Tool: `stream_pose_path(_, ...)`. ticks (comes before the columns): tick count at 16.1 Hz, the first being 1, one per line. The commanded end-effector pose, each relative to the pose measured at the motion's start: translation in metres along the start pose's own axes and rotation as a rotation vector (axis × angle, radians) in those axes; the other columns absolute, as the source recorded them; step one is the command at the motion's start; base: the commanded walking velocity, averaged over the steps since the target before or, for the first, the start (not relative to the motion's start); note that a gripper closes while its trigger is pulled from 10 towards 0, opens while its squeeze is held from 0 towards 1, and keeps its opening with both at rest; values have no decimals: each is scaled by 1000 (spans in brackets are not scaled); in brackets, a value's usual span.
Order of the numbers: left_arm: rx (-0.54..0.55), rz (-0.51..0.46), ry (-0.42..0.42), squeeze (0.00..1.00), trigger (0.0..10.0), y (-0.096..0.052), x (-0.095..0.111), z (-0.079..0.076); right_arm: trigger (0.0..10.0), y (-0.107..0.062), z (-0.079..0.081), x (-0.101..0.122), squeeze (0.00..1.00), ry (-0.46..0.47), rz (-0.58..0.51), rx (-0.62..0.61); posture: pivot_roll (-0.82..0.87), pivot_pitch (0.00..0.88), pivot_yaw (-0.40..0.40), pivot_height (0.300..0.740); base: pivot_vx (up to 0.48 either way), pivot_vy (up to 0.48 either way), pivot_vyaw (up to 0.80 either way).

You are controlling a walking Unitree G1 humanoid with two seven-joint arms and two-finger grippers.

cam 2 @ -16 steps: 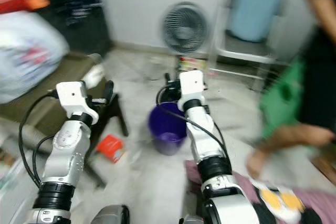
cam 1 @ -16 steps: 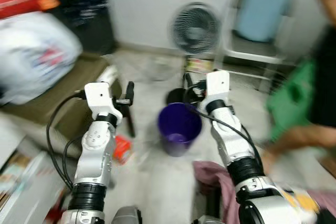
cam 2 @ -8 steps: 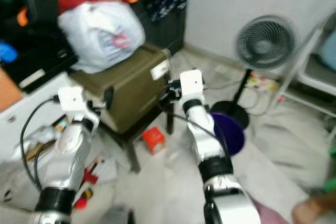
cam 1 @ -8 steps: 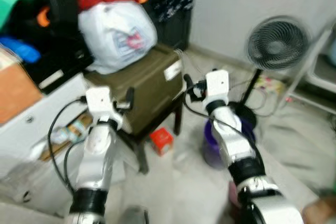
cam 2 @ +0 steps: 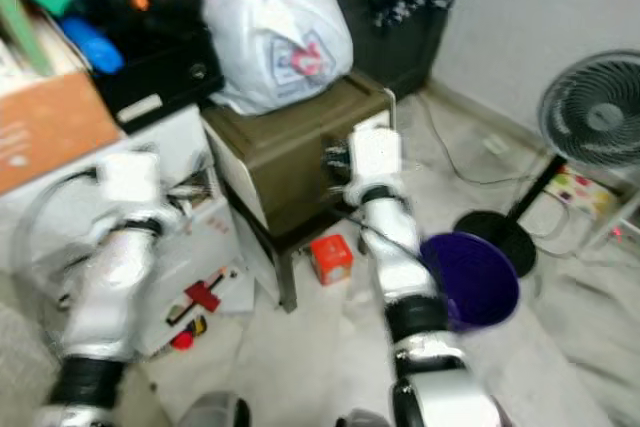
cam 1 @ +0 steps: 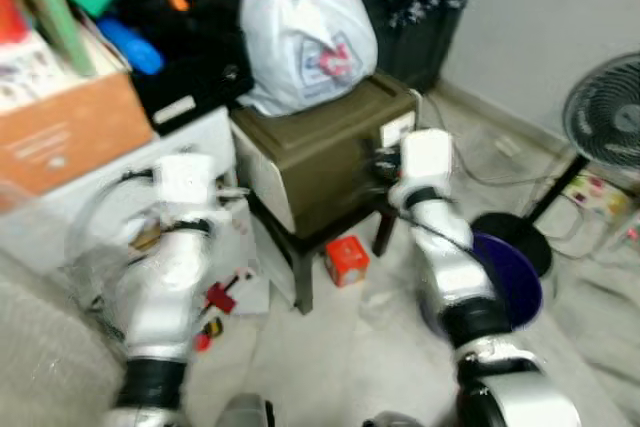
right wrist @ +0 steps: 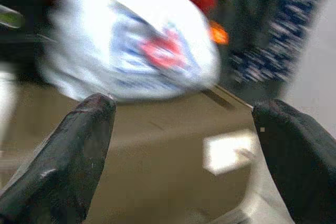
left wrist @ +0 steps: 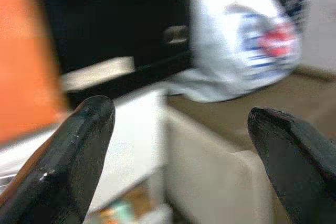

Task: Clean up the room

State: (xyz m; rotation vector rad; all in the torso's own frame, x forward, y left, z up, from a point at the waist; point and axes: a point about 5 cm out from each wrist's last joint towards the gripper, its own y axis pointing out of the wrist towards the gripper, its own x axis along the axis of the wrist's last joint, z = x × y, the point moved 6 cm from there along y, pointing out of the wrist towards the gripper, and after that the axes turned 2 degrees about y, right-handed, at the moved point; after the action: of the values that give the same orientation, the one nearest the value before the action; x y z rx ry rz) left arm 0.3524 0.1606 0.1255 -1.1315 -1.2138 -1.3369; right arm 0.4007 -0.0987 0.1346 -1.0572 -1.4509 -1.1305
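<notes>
Purple bucket [cam 2: 475,280] upright on the pale floor, open mouth facing up, just beside the black round base of a standing fan [cam 2: 590,119]. Small red-orange carton [cam 1: 346,259] upright on the floor under the front edge of an olive-brown case [cam 1: 325,152] on dark legs, with a bulging white plastic bag [cam 1: 305,42] printed in red and blue on the case's top. Small red bits [cam 1: 220,296] scattered on a white sheet on the floor beside the case's leg, blurred.

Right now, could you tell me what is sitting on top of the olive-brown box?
A white plastic bag with a red and blue print rests on the olive-brown box, toward its back. What lies under or behind the bag is covered.
</notes>
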Motion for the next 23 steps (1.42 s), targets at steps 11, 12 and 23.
stream_pose_path(11, -228, -18, 134, 0, 10000, -31, 1, -25, 10000, -8, -34, -8, 0, -58, 30, -71, -58, 0, -2, 740, 0, 0, 800)
stream_pose_path(12, -220, -21, 136, 0, 10000, -30, 2, -25, 10000, -8, -33, -8, 0, -58, 31, -71, -58, 0, -4, 740, 0, 0, 513)
stream_pose_path(23, -270, 90, 55, 0, 10000, -37, -20, -22, 10000, -15, -58, -14, 0, -148, 56, -150, -57, 0, -7, 740, 0, 0, 391)
